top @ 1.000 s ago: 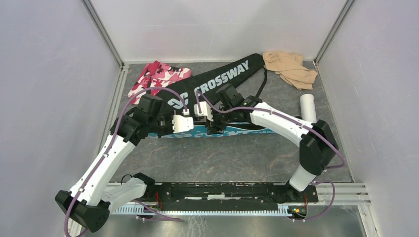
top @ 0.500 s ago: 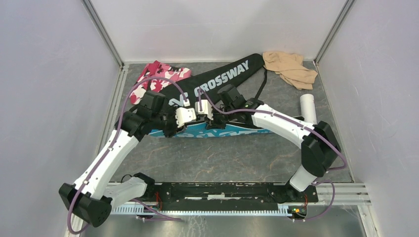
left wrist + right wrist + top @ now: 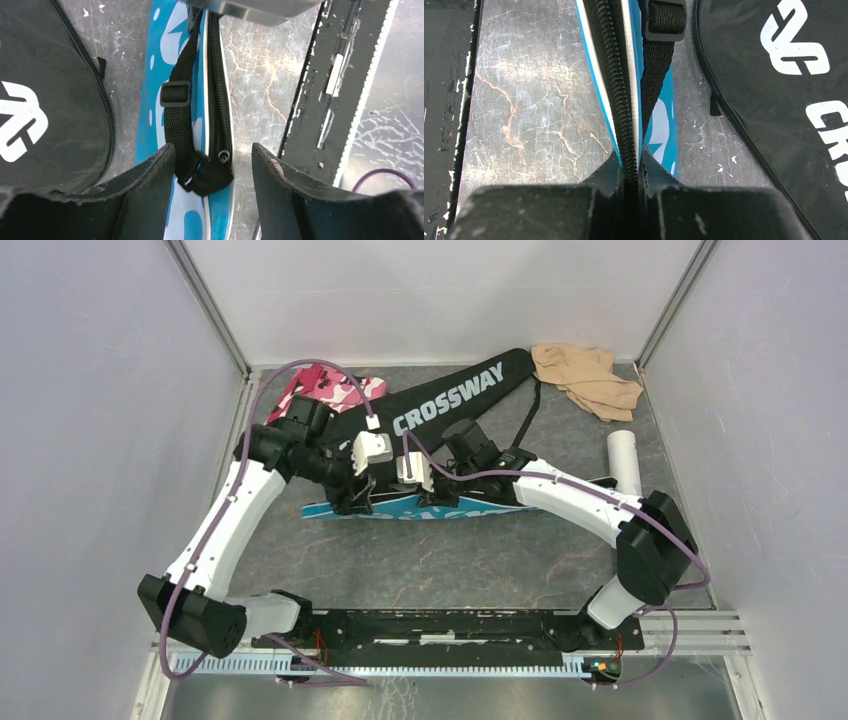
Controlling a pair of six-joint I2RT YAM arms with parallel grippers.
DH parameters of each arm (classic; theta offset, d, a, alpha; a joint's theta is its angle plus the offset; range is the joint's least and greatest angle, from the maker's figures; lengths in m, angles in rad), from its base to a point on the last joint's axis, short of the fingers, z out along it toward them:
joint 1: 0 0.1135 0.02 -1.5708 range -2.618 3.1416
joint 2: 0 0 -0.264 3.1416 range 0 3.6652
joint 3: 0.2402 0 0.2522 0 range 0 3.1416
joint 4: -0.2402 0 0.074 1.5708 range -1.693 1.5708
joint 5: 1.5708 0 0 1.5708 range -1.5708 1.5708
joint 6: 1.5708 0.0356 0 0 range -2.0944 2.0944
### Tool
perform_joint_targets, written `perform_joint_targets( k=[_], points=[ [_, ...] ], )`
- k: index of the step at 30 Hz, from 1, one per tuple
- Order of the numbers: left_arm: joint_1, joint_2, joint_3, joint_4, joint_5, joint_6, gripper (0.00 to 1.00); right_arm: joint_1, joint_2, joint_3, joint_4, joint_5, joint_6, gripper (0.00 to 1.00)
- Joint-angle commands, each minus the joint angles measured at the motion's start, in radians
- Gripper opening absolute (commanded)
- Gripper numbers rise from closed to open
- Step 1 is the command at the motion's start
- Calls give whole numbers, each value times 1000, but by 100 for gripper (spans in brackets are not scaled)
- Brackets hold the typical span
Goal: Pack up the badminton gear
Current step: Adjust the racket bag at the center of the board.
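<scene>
"CROSSWAY" stands in white on the black cover (image 3: pixel 455 398) at the back. The blue cover (image 3: pixel 480 510) lies mid-table just before it, its print unreadable. Both arms bend inward, the 2 wrists side by side over it. The left gripper (image 3: pixel 212 165) is spread, straddling its strap (image 3: pixel 176 95); the right gripper (image 3: pixel 631 172) is clenched on its zip edge (image 3: pixel 616 75).

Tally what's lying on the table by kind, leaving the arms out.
Racket covers: 2 (black CROSSWAY cover, blue cover)
Cloths: 2 (pink camouflage cloth, beige cloth)
White tube: 1
Total: 5
No rackets or shuttlecocks in view.
</scene>
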Motion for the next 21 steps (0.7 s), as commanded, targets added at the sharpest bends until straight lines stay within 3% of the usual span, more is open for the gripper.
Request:
perform_joint_targets(
  k=[1, 7, 14, 18, 21],
  points=[
    [48, 52, 127, -272, 62, 145, 60, -3, -18, -27, -28, 4, -22, 0],
    [55, 41, 99, -280, -17, 186, 48, -3, -12, -33, -29, -4, -25, 0],
    [55, 22, 34, -265, -23, 242, 47, -2, 1, -24, -33, -5, -23, 0],
    [55, -28, -15, -217, -37, 285, 32, -3, 14, -2, -46, -18, -14, 0],
    [55, -74, -45, -169, -39, 306, 15, -2, 28, 19, -62, -35, -5, 0]
  ],
)
